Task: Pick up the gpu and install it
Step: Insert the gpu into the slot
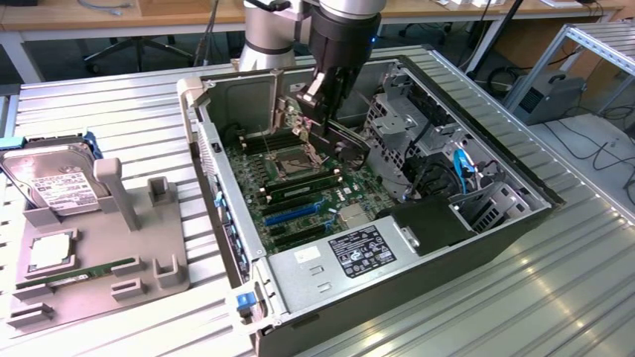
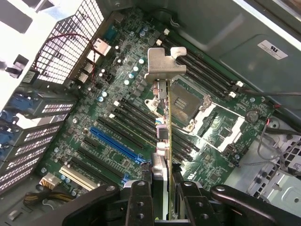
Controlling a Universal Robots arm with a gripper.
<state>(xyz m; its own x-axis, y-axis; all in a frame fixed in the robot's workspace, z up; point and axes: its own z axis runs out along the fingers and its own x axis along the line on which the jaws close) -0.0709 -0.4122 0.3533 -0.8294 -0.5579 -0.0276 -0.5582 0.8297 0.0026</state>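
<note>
Wrist view: gripper (image 2: 162, 190) is clamped on the gpu (image 2: 163, 136), one black finger (image 2: 140, 200) on each flat face, card squeezed edge-on between them. Card runs away from the cam, silver bracket (image 2: 165, 63) at the far end with its bent tab outermost. Gpu hangs over the mobo (image 2: 117, 113), not seated in any slot; can't tell the gap. Beneath it, one side has the row of black exp slots plus the long blue slot (image 2: 115, 143) and a beige slot (image 2: 77, 176); the other side has the open CPU socket (image 2: 207, 120) w/ its metal frame. Past the socket are the RAM slots (image 2: 207, 70), black w/ white latches. Perforated rear grille (image 2: 70, 35) of the chassis sits beyond the board edge. Exterior view: nearest is the ribbed metal table (image 1: 566, 297), then the open PC case (image 1: 496, 245) lying on its side. PSU (image 1: 347, 256) w/ a label is at the near end, then the green board, and the black drive cage (image 1: 397, 126) and blue cables (image 1: 462, 167) are toward the exterior view's right. Gripper is down inside the case over the socket area, arm (image 1: 263, 30) rising behind it. At the exterior view's left, well apart from the case, there's a grey parts tray (image 1: 149, 268) with an upright hard drive (image 1: 55, 182), a CPU chip (image 1: 50, 256) and a green memory stick (image 1: 89, 273). Desks and chairs are at the back.
</note>
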